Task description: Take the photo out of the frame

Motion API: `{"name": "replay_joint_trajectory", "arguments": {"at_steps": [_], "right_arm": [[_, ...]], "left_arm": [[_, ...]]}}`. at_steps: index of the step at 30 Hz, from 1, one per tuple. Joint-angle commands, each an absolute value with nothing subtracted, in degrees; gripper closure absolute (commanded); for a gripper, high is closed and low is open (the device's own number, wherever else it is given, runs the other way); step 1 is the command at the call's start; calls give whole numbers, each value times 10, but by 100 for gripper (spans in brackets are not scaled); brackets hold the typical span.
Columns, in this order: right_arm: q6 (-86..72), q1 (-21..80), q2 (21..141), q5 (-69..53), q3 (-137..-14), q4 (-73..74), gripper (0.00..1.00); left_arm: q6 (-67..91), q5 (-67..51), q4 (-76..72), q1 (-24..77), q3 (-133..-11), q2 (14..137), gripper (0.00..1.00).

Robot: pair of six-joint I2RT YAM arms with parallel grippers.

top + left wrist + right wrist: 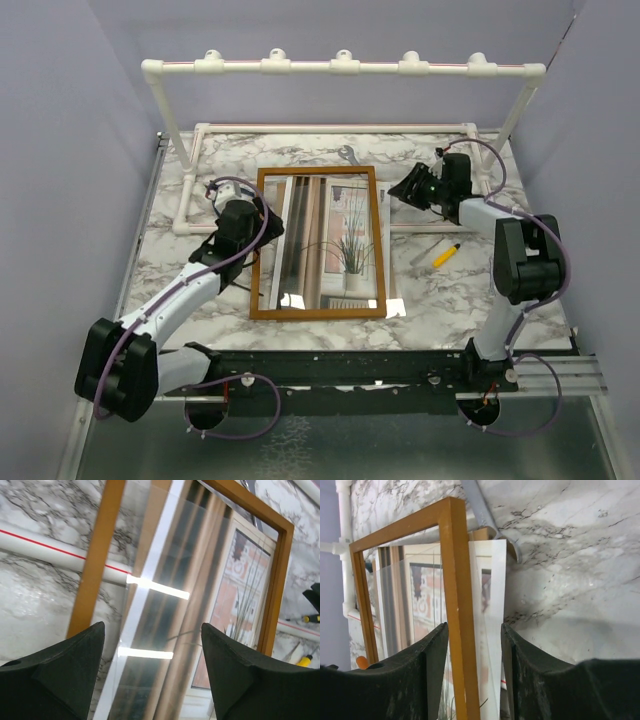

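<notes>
The right pincer (474, 626) is partly narrowed, with its two black fingers (420, 680) in the air just right of the right rail of the frame (455, 570), near the far right corner. The pads do not press on the wood. The inner finger is outside the frame; the outer one is over a white strip of the photo (487, 565) that pokes out past the rail on that side. A sliver of brown board shows beside the photo's far corner; right at that corner lies the near end of a grey metal wrench (347, 154).

The left pincer (152, 626) is spread wide and pinches nothing. It hovers over the frame's left side; the left rail runs behind its left finger, and glossy glass with two reflected strip lights fills the gap between the fingers.

The frame lies glass up in the middle of the marble tabletop (450, 290), its long sides running away from the arms. The photo is under the glass, showing curtains, a window and a grassy plant in a white pot; it sits shifted to the right, so a white edge also shows outside the frame's near right corner.

A yellow-handled screwdriver (446, 253) lies to the right, apart from the frame. A white pipe rack (340, 66) stands along the far side; one of its low pipes passes under the frame.
</notes>
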State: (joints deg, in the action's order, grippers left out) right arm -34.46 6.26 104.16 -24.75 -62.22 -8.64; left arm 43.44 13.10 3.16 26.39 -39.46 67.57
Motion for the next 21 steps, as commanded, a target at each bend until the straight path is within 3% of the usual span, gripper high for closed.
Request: {"name": "replay_joint_trajectory", "arguments": {"at_steps": [1, 16, 21], "right_arm": [[-344, 51, 1082, -285, -642, -102, 50], [-380, 47, 1190, -369, -704, -122, 53], [-394, 47, 1193, -396, -697, -151, 60]], "left_arm": [[417, 90, 47, 216, -379, 668, 22], [411, 24, 44, 132, -384, 692, 23], [411, 17, 46, 120, -381, 685, 23]]}}
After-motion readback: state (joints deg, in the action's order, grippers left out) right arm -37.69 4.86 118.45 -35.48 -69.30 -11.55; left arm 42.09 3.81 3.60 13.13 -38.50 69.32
